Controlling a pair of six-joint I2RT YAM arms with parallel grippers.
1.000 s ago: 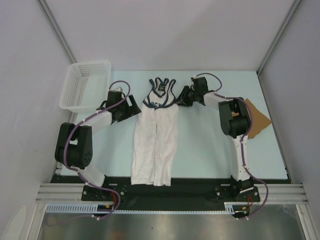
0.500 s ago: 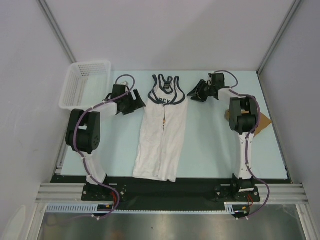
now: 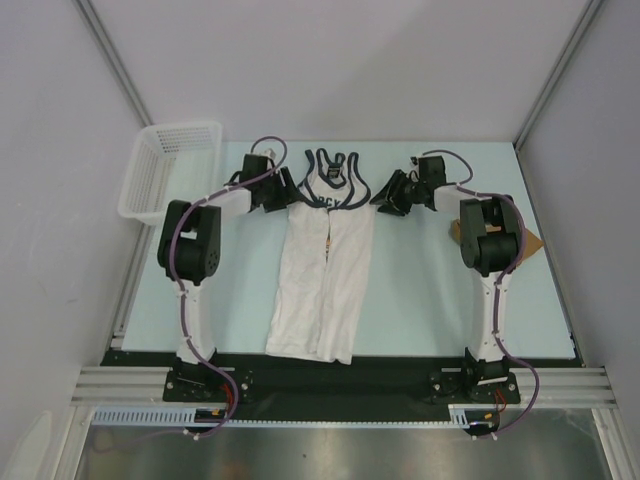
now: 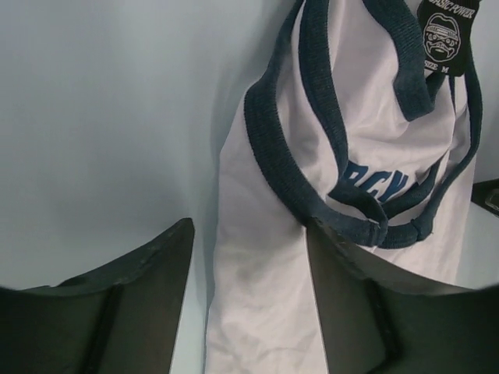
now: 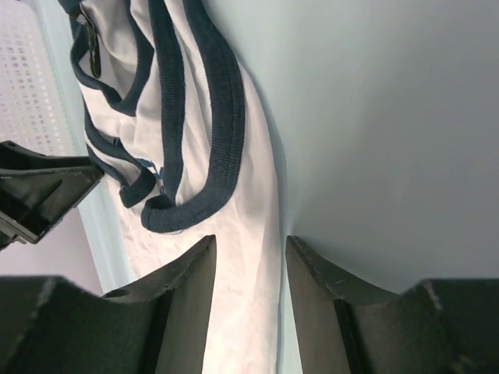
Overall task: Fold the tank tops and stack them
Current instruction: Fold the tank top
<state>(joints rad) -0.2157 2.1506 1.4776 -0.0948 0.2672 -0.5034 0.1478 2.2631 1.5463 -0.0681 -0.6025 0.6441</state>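
There it was: the white tank top point(image 3: 322, 270) lay lengthwise down the middle of the counter point(image 3: 420, 300), neck at the far end, hem near the arm bases, with the body narrow and a fold line running down its centre. Both arms were reaching in at the shoulders!

The left pincer point(image 3: 287, 197) sat low at the top's left side, just below the navy armhole trim point(image 4: 273, 156). Its jaws stood apart, one finger over bare counter and the other over white cloth, so the garment's edge lay between them unpinched. The blue chest print point(image 4: 374, 183) and a black neck label point(image 4: 441, 35) showed just beyond.

The right pincer point(image 3: 384, 197) mirrored it on the right side, also parted, though by a narrower gap. The cloth's edge ran loose between its fingers point(image 5: 191, 280).

Well off to the right, the tan tank top point(image 3: 528, 243) lay flat, partly hidden behind the right arm. A white basket point(image 3: 170, 170) stood at the far-left corner.
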